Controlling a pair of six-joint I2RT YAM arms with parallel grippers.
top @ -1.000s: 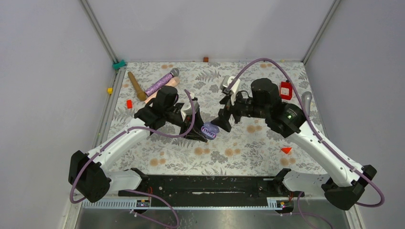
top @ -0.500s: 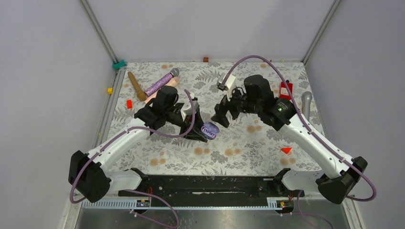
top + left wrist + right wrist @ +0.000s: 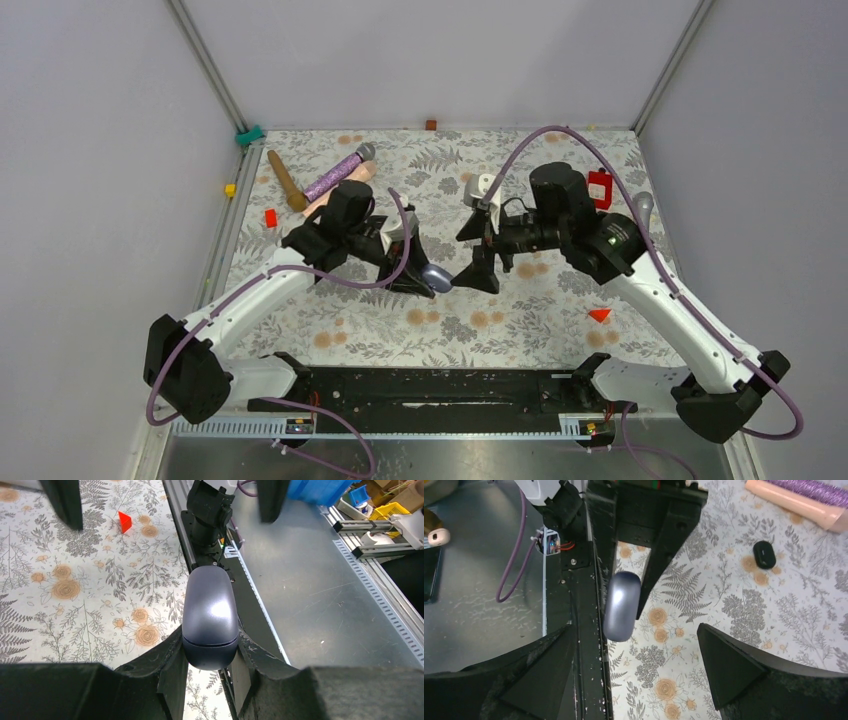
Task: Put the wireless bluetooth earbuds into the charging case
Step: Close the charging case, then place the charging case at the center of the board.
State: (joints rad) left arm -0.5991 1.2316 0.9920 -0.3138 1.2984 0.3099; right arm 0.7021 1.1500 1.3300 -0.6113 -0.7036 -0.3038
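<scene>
Left wrist view: the case (image 3: 210, 615) is pinched at its lower end between the pads of the left gripper (image 3: 210, 652), which bear just below the lid seam. The lid looks closed, and no bud shows in or on it.

Right wrist view: the right gripper (image 3: 635, 626) stands spread wide and empty, facing the case and just beside it. A black bud (image 3: 764, 554), judged to be one of the earbuds, lies alone on the cloth (image 3: 724, 595) near a pink tube (image 3: 794, 505) and a glitter microphone (image 3: 819, 487).

Handling, as judged:
- The case is a hard, glossy, rounded shell. It is likely light and apt to slip or twist under a narrow pinch.
- The present hold leaves the lid free, which suits opening it.
- The bud is small and smooth. It needs a fingertip pinch across its short width and could roll or skid.

Clearance: top external view shows the case well inside the cloth, away from the rail (image 3: 420, 385). The two grippers crowd the centre, but open cloth lies near-right, around a red wedge (image 3: 599, 314).
</scene>
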